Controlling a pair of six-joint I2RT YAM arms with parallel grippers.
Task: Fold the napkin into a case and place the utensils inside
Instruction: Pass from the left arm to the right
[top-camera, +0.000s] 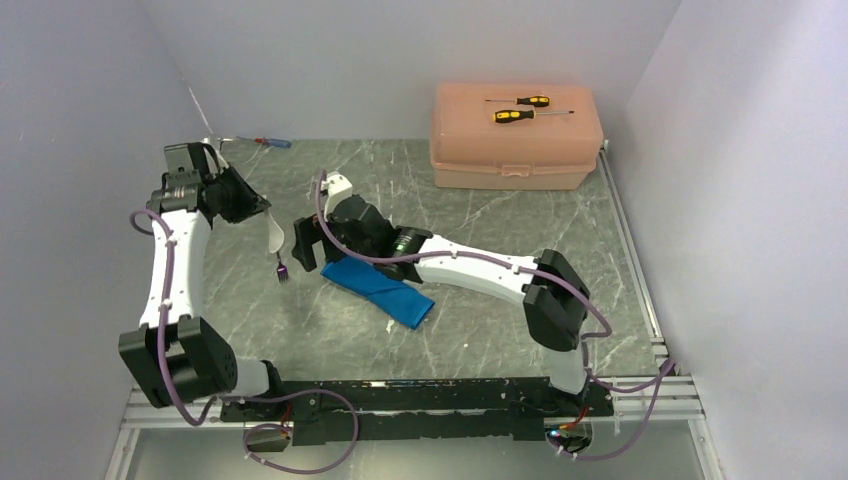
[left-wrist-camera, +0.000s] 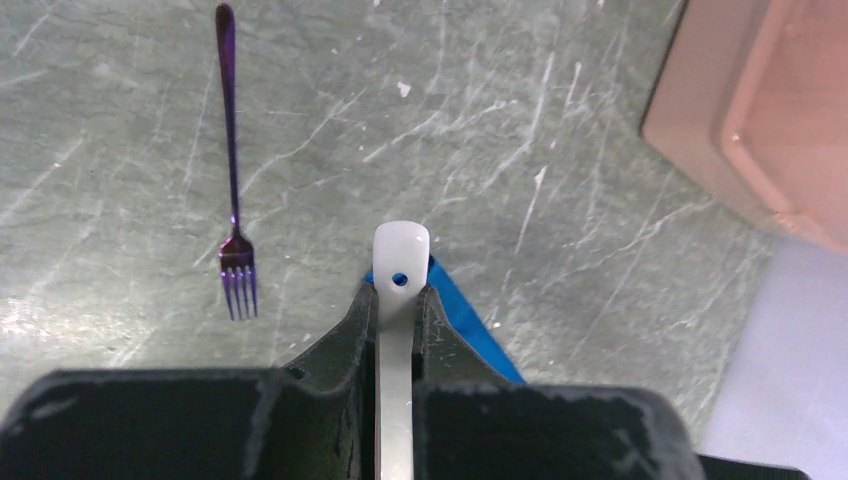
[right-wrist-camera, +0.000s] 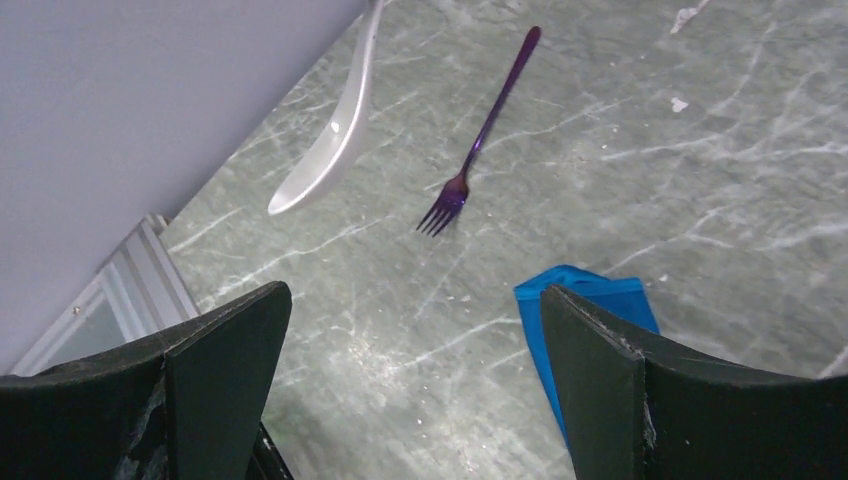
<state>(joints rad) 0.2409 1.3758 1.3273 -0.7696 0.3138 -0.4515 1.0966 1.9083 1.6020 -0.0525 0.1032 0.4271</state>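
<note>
My left gripper (left-wrist-camera: 400, 297) pinches the white spoon (left-wrist-camera: 401, 250). My right gripper (right-wrist-camera: 408, 300) gapes wide over one end of the folded blue napkin (top-camera: 385, 290), with the purple fork (right-wrist-camera: 478, 140) lying just ahead. The peach box (top-camera: 515, 150) with screwdrivers (top-camera: 520, 116) sits well behind.

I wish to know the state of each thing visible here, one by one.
Left pincer: shut on the white spoon.
Right pincer: open, holding nothing.
Purple fork: lying loose on the table.
Blue napkin: folded, flat on the table.
Peach box: lid closed, two screwdrivers on top.
</note>
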